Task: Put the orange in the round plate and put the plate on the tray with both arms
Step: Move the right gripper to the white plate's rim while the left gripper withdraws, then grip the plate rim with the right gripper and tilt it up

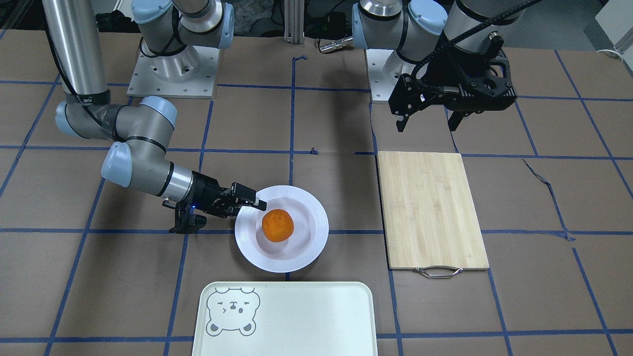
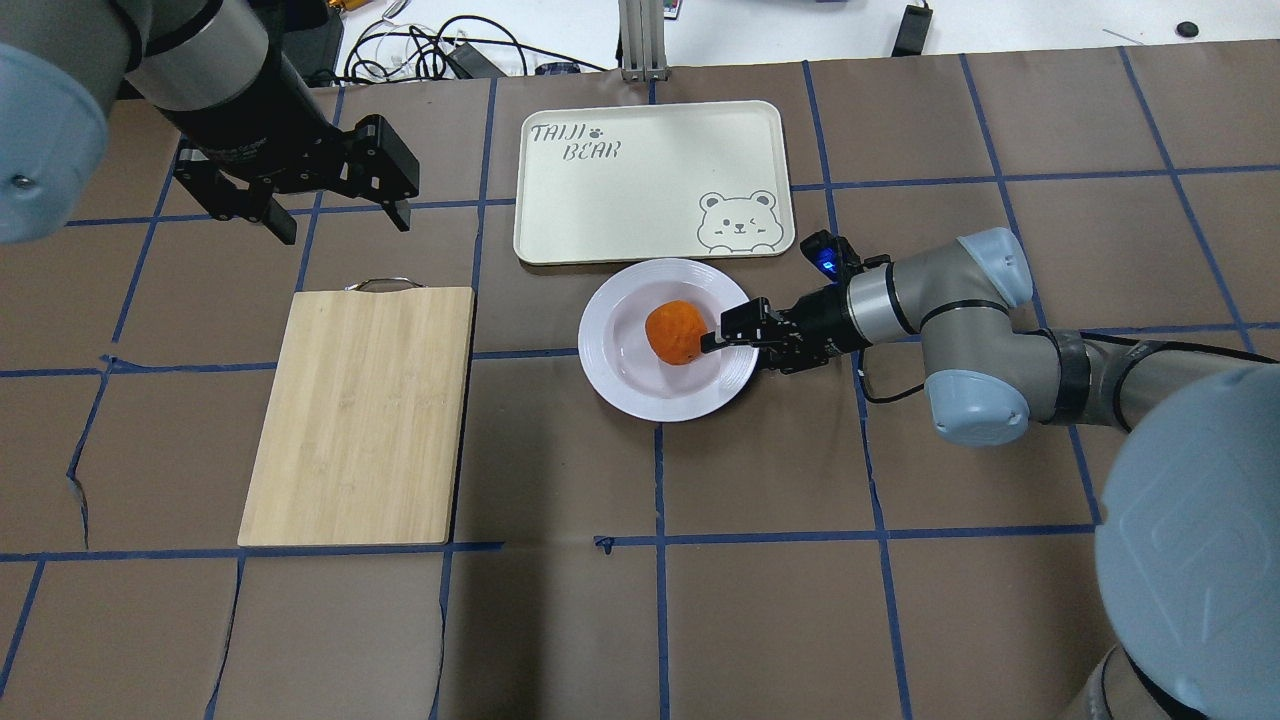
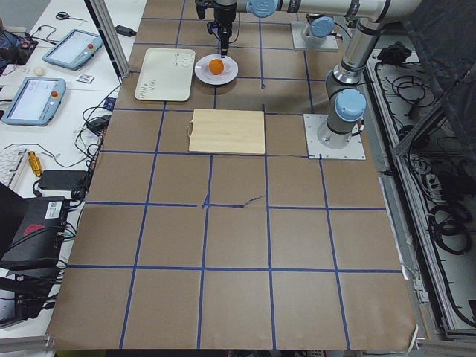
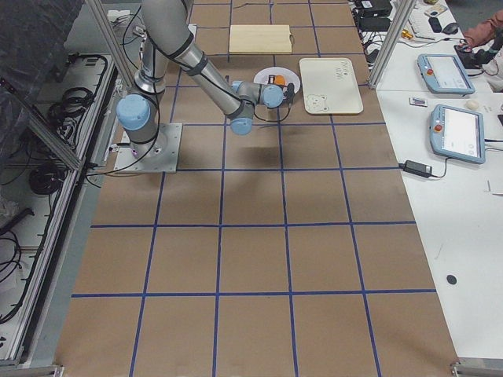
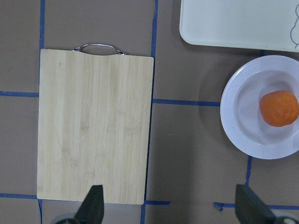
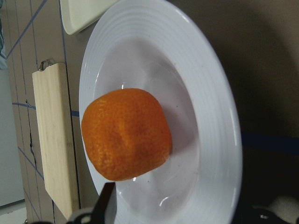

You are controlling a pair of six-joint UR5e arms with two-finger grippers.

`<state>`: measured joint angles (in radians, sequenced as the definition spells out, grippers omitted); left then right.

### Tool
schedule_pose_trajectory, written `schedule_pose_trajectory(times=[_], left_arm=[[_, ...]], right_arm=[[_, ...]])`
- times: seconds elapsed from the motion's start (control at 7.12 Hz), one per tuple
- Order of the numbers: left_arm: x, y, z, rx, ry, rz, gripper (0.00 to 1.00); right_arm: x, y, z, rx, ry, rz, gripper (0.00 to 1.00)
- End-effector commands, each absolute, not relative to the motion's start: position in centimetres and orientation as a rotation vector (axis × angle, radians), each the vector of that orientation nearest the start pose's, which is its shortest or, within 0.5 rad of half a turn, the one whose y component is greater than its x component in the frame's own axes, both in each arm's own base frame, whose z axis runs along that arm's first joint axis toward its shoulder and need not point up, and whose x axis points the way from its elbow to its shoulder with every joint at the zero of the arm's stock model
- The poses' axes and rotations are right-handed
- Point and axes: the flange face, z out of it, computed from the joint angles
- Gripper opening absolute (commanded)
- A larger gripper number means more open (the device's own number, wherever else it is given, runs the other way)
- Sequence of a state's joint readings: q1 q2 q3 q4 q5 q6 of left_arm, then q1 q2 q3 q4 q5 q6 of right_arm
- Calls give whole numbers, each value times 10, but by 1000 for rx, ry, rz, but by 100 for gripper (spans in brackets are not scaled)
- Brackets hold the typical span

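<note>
At the left, the left arm [image 2: 200,50] is held above the counter [image 2: 760,600], high over the bamboo cutting board [image 2: 360,415]. Its jaws are spread apart and nothing is held in them. Nothing is carried on the board.

Further right, the tray [image 2: 650,180] is seen bare. The round plate [image 2: 625,385] is set on the counter just beside the tray's long edge, near the bear corner, and not on it. The orange [image 2: 675,332] is lodged in the plate's sunken centre, so the 1st half of the task is judged done, and the lift onto the tray is not yet begun.

At the right, the right arm [image 2: 930,290] is laid low at the plate's near rim. Its jaws are apart, with 1 finger reached in over the rim just beside the orange; in the wrist view the rim is seen between the 2 fingers, unclamped.

Several faults may be expected. If the glossy rim is pinched from 1 side only, the plate may be tipped and the orange rolled out. The orange may be nudged by the upper finger as it is closed. Should the 2 arms be raised unevenly, the plate may be twisted loose, or caught on the tray's raised edge.
</note>
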<state>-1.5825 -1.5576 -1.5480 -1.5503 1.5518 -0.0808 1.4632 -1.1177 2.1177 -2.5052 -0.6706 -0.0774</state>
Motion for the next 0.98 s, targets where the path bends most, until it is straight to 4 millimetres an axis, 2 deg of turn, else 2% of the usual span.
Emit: schedule_pose_trajectory(times=[0.0, 0.42, 0.84], left_arm=[[-142, -489, 508, -106, 3160, -88, 100], [-142, -489, 507, -103, 3160, -86, 100], [-141, -490, 508, -106, 3160, -88, 100]], right_arm=[[157, -513, 147, 71, 2239, -27, 27], [158, -514, 152, 119, 2226, -7, 5], [158, -521, 172, 251, 2182, 21, 4]])
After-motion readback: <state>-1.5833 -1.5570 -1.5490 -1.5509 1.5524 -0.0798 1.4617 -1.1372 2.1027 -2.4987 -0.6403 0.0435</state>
